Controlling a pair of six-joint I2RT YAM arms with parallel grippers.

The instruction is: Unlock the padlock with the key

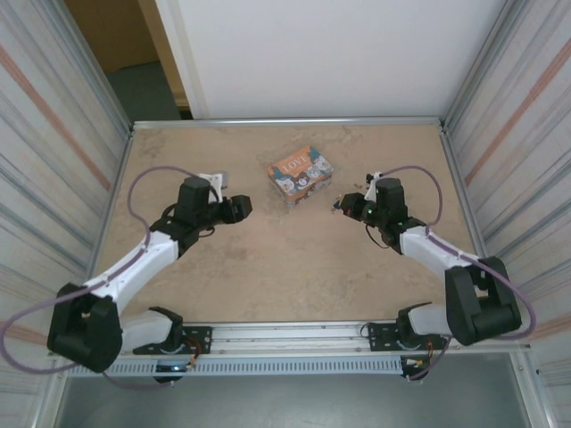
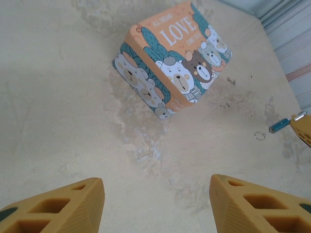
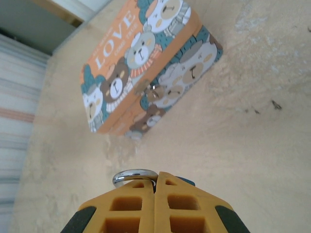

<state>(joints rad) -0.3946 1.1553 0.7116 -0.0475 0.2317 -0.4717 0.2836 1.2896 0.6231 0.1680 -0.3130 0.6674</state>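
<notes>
Two grippers flank the tin (image 1: 302,176) on the table (image 1: 268,285). Left gripper (image 2: 155,189) hovers spread, holding nothing, left of the tin. Right gripper (image 3: 155,178), right of it, is pressed together on a small blue item (image 2: 279,126) with a silver loop (image 3: 134,175); padlock or key, I cannot tell.

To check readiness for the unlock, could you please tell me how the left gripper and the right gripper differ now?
The left gripper stands open and empty; the right gripper is shut on a small item with a silver loop. The left gripper sits left of the bear-print tin, the right gripper on its right. Both have yellow fingers and face the tin.
</notes>
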